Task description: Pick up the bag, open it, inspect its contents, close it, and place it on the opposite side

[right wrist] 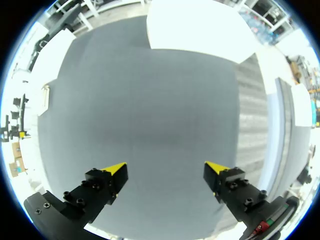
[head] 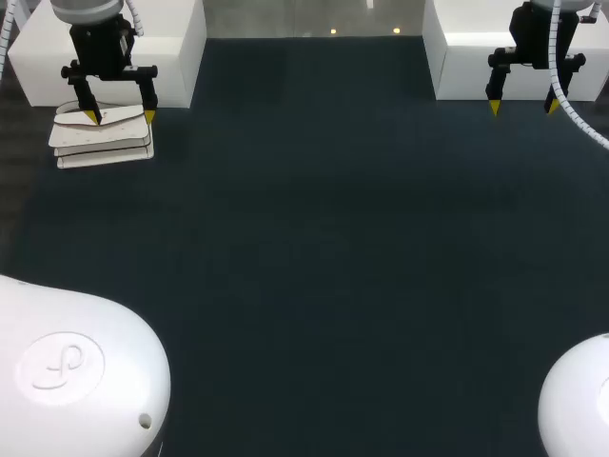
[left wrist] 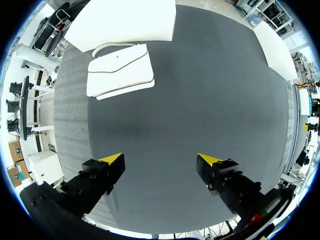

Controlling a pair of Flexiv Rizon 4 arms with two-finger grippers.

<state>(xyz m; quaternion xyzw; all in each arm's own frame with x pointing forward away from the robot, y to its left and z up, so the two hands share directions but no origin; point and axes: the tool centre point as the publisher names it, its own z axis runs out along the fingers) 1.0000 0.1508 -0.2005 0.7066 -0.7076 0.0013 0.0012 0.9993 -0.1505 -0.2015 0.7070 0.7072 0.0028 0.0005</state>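
A white bag (head: 101, 141) lies flat on the dark table at the far left, its flap shut and a thin handle at its far side. My left gripper (head: 120, 115) hangs open above it, with nothing between its fingers. In the left wrist view the bag (left wrist: 120, 70) lies well ahead of the open left gripper (left wrist: 161, 160), off toward one side. My right gripper (head: 522, 108) hangs open over the far right of the table. Its own view shows the right gripper (right wrist: 167, 168) open above bare mat, and the bag (right wrist: 46, 97) as a thin sliver far off.
A white block (head: 176, 38) stands at the back left just behind the bag, and another white block (head: 466, 57) stands at the back right behind the right gripper. The dark mat (head: 314, 248) covers the table between them.
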